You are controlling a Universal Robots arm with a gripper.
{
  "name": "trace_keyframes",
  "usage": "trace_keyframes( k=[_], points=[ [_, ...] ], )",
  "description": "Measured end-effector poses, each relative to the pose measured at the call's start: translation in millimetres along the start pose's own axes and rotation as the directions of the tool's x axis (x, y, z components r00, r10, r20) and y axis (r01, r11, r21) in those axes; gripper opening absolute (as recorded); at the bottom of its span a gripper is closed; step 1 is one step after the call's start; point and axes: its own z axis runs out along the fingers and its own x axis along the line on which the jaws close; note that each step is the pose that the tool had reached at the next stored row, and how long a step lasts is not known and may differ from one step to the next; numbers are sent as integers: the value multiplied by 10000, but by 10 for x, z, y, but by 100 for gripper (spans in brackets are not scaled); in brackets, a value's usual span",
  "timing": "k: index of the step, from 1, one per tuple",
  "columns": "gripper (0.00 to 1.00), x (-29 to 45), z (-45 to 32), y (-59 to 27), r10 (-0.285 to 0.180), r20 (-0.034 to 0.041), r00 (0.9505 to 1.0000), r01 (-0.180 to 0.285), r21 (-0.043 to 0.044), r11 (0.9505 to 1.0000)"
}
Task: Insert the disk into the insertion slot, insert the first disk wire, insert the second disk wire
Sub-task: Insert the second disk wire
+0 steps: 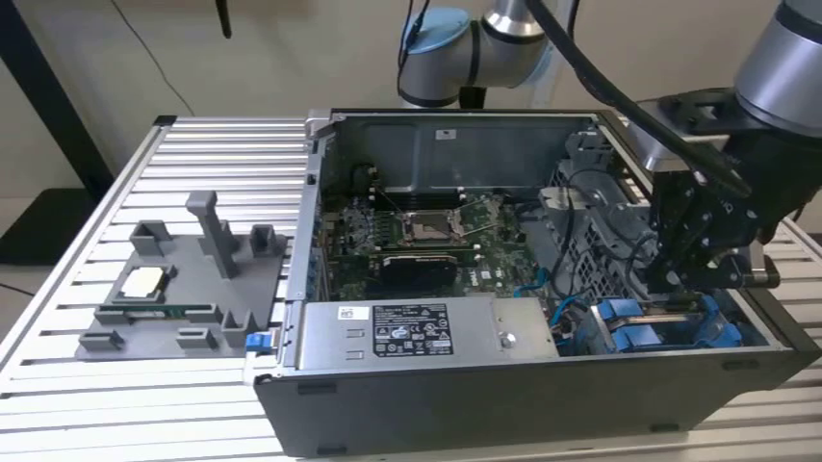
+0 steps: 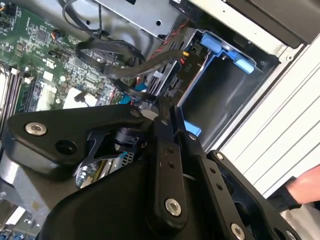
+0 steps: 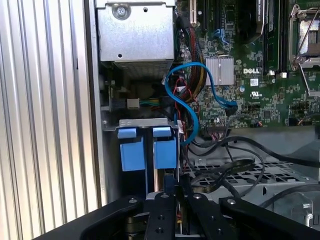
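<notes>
My gripper reaches down into the open computer case at the exterior view's right, over the blue plastic tabs of the insertion slot. In the second wrist view the slot is a dark hollow bay with blue tabs, just beside the gripper. Its fingers stand close together, and I cannot make out anything between them. In the first wrist view the gripper sits just below two blue tabs. A blue wire and black cables loop nearby. The disk is hidden.
The motherboard lies in the case's middle and the silver power supply box along its front. A grey fixture with small parts sits on the slatted table at the exterior view's left. A person's hand shows beside the case.
</notes>
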Motion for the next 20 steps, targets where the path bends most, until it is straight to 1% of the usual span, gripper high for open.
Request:
trace_keyframes(
  k=[2,11,20],
  points=[
    [16,-1,19,-19,0,25,10000,0,-1,10000],
    [16,-1,78,-101,0,36,10000,0,3,10000],
    [16,0,122,-125,1,35,10000,-1,5,10000]
  ],
)
